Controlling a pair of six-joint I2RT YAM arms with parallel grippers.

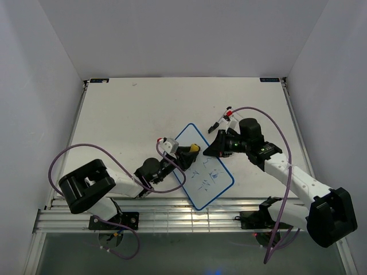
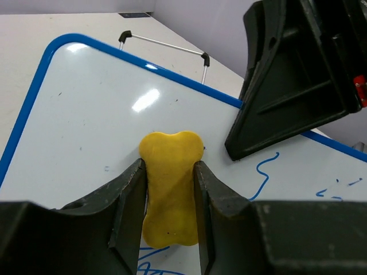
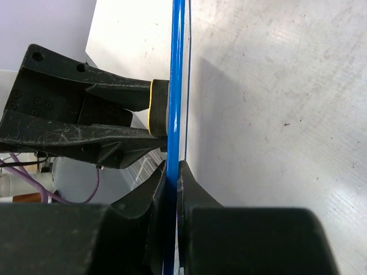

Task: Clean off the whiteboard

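The whiteboard (image 1: 213,186) is held up at a slant over the table, white with a blue rim and blue scribbles (image 1: 207,173) on its near half. My left gripper (image 1: 189,153) is shut on a yellow peanut-shaped eraser (image 1: 194,149), which rests on the board's upper part. In the left wrist view the eraser (image 2: 171,183) sits between both fingers (image 2: 129,197), pressed on the white surface (image 2: 86,114), with scribbles (image 2: 264,177) to its right. My right gripper (image 1: 213,150) is shut on the board's far right rim (image 3: 178,86); its jaws (image 3: 172,166) pinch the blue edge.
The board's wire stand (image 1: 221,120) with black feet sticks out past its far edge. The right gripper's black body (image 2: 292,86) looms close beside the eraser. A slotted metal rail (image 1: 172,220) runs along the table's near edge, and white walls enclose the table.
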